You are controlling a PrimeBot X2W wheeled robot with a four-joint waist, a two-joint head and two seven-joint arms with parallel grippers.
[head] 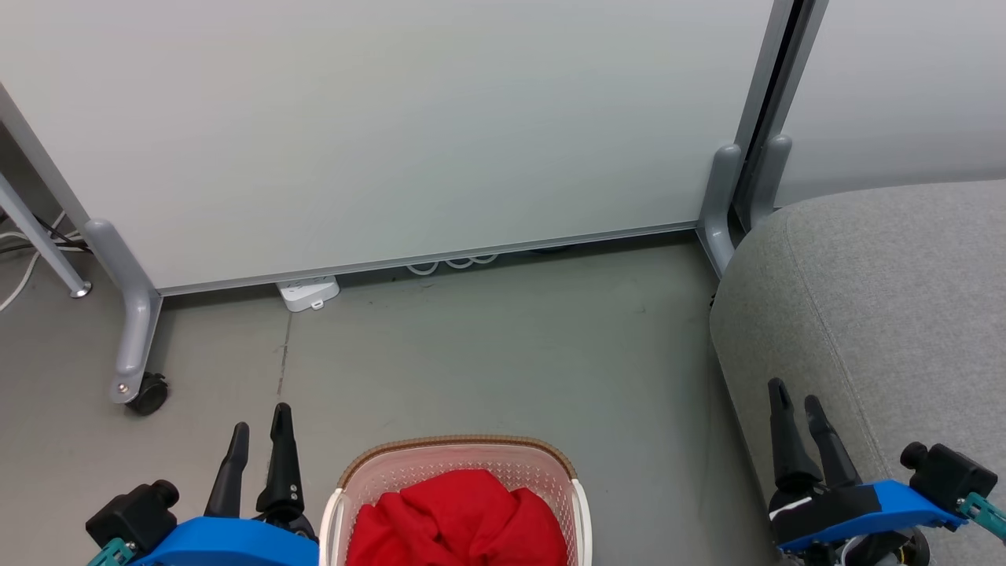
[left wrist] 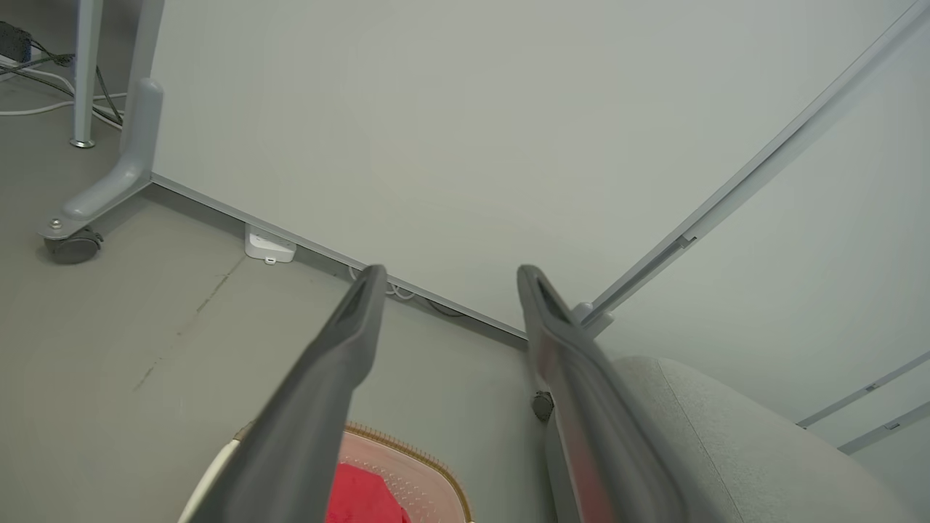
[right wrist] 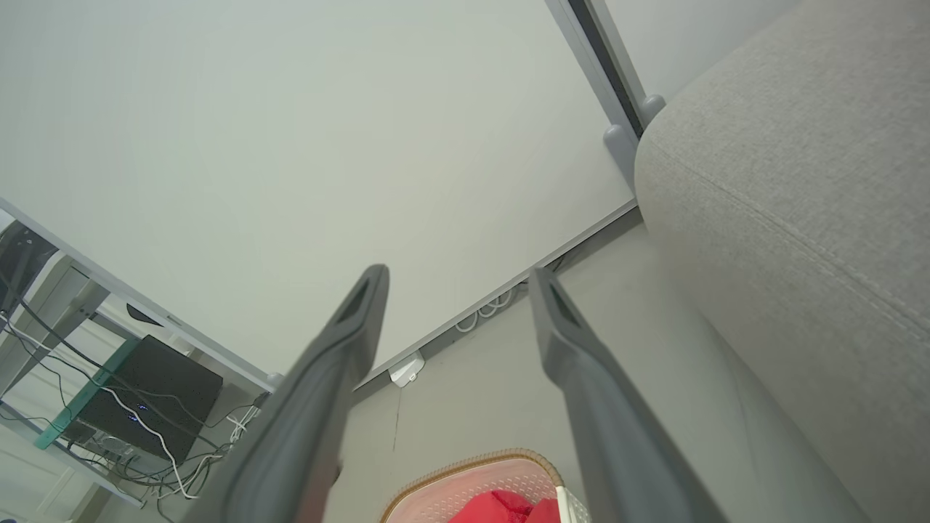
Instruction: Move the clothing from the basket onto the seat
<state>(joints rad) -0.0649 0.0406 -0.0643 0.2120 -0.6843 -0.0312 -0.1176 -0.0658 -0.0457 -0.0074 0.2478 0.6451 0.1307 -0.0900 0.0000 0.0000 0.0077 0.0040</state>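
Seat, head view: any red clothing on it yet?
No, the visible part of the seat carries nothing, and the red clothing lies bunched inside the basket.

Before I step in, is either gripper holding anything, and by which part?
Nothing. The left gripper and right gripper are open and empty; the clothing lies in the basket.

Bright red crumpled fabric clothing (head: 460,515) fills the cream-white perforated plastic basket (head: 464,464) with its brown woven-look rim. To the right, the light grey woven-fabric sofa seat (head: 880,314). Floor (head: 503,346) dull grey-green.
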